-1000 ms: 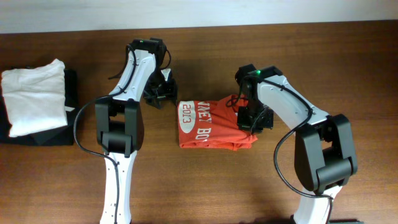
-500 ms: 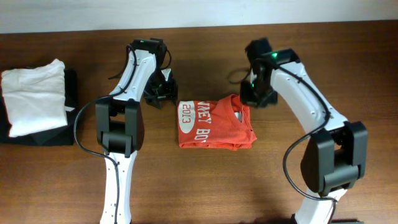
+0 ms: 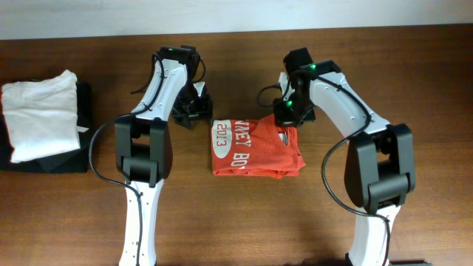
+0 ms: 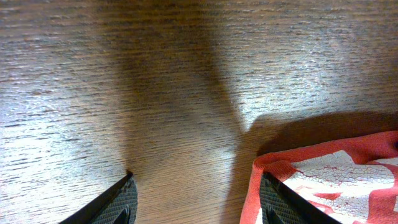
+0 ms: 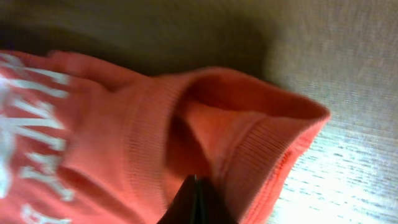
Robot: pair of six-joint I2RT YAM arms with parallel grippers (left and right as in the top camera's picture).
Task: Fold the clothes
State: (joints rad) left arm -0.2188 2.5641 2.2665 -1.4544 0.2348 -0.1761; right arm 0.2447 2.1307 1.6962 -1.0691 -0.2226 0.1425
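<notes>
The red-orange T-shirt (image 3: 255, 148) lies folded into a small rectangle at the table's middle, its white lettering facing up. My left gripper (image 3: 191, 111) is open and low over the wood at the shirt's upper left corner. In the left wrist view its jaws (image 4: 196, 199) straddle bare wood, and the right finger overlaps the shirt's hem (image 4: 336, 174). My right gripper (image 3: 287, 118) is at the shirt's upper right corner. In the right wrist view its fingertips (image 5: 196, 199) are closed together and are just above the ribbed collar fold (image 5: 249, 118). No cloth shows between them.
A plain white folded garment (image 3: 41, 114) lies on a black folded garment (image 3: 44, 164) at the table's far left. A pale wall edge runs along the back of the brown wooden table (image 3: 244, 222).
My right gripper has left the shirt's right edge, swung up past the upper right corner, and moved left above the collar. The shirt's right side lies flatter. The left arm has not moved.
</notes>
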